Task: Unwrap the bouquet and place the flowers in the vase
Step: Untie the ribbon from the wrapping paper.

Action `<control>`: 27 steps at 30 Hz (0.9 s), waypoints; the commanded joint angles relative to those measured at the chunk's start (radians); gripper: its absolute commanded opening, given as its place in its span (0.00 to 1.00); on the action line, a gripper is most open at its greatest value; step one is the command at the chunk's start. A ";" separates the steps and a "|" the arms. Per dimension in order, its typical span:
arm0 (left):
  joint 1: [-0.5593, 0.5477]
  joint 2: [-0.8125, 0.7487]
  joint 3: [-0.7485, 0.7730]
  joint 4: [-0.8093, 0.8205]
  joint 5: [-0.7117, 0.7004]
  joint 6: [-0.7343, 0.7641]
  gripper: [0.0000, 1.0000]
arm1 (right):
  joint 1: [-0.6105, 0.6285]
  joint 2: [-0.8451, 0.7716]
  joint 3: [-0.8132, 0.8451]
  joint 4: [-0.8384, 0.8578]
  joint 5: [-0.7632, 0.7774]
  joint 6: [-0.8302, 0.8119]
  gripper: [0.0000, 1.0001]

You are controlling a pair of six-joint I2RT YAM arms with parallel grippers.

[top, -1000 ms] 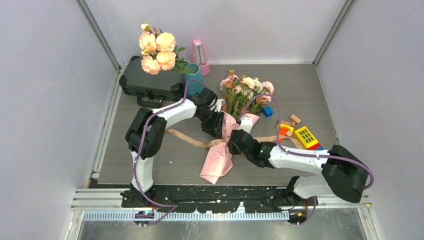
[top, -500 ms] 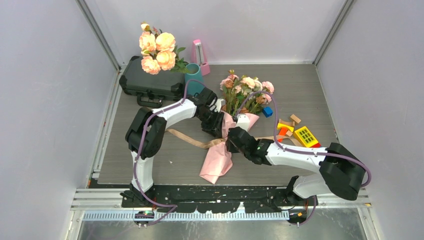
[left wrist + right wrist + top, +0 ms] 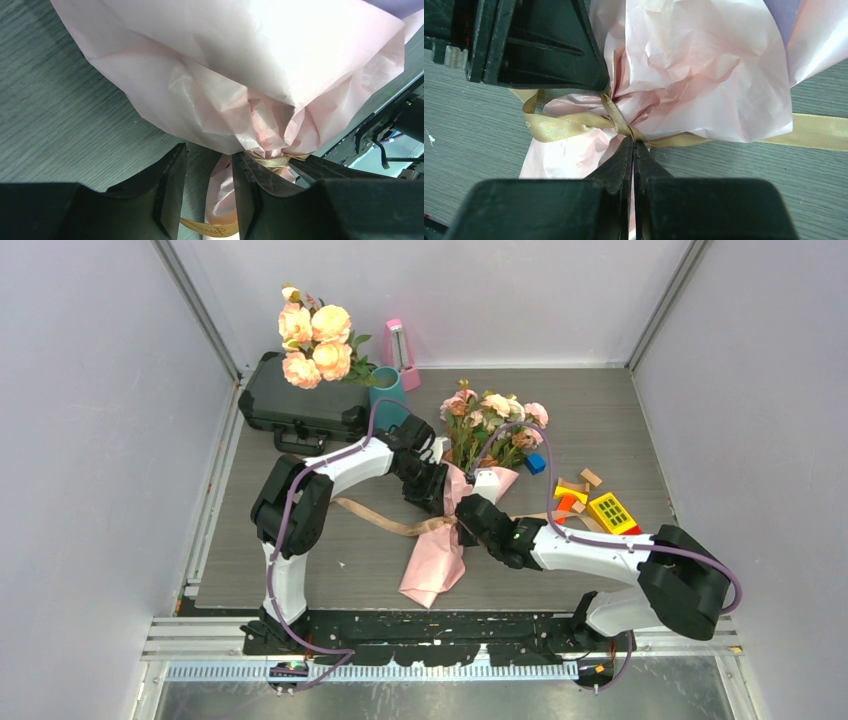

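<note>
Lying flat on the grey table (image 3: 330,560), the bouquet (image 3: 460,490) is shown near the middle, between the two arms. Its long axis runs from the near edge toward the far wall, leaning slightly to the right. The flowers (image 3: 492,420) point away, toward the far wall, and the flared paper tail (image 3: 437,565) points back toward the arm bases. The blooms are small pink, cream and rust-brown roses over green leaves. The wrapping is pale pink crinkled paper gathered tightly into a narrow waist. A tan satin ribbon (image 3: 385,522) is knotted there, and its loose ends trail out flat to the left and to the right. The left gripper (image 3: 437,495) sits against the left side of the waist. Its fingers are parted, the tabletop shows in the gap, and the bulging paper lies just past the tips. The right gripper (image 3: 633,142) is closed, its fingertips pressed together right at the knot. Whether a strand is pinched cannot be told. The teal vase (image 3: 388,400) stands upright to the far left of the bouquet, apart from it, with large peach-orange roses (image 3: 315,340) beside it.
</note>
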 commanded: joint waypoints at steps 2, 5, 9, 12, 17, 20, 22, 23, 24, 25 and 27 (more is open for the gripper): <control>0.003 0.011 0.045 0.003 -0.022 0.008 0.40 | 0.003 -0.064 -0.006 0.016 0.040 0.022 0.04; 0.003 0.014 0.046 0.002 -0.026 0.009 0.40 | 0.003 -0.078 -0.029 0.028 0.025 0.041 0.03; 0.003 0.017 0.046 0.000 -0.031 0.012 0.39 | 0.003 -0.101 -0.064 0.049 0.006 0.063 0.03; 0.003 0.020 0.047 -0.002 -0.036 0.014 0.39 | 0.003 -0.113 -0.083 0.049 0.003 0.074 0.03; 0.004 0.022 0.047 -0.002 -0.037 0.014 0.39 | 0.003 -0.120 -0.108 0.056 -0.006 0.093 0.03; 0.003 0.021 0.047 -0.002 -0.037 0.014 0.39 | 0.003 -0.131 -0.127 0.064 -0.007 0.099 0.03; 0.003 0.022 0.047 -0.002 -0.038 0.014 0.39 | 0.003 -0.139 -0.131 0.061 -0.006 0.097 0.03; 0.004 0.022 0.047 -0.002 -0.037 0.014 0.39 | 0.003 -0.145 -0.133 0.059 -0.005 0.097 0.04; 0.003 0.023 0.047 -0.002 -0.037 0.014 0.39 | 0.003 -0.148 -0.134 0.058 -0.006 0.097 0.04; 0.003 0.022 0.047 -0.002 -0.036 0.014 0.39 | 0.003 -0.153 -0.136 0.057 -0.009 0.097 0.04; 0.004 0.022 0.047 -0.002 -0.036 0.014 0.39 | 0.003 -0.160 -0.141 0.056 -0.015 0.099 0.04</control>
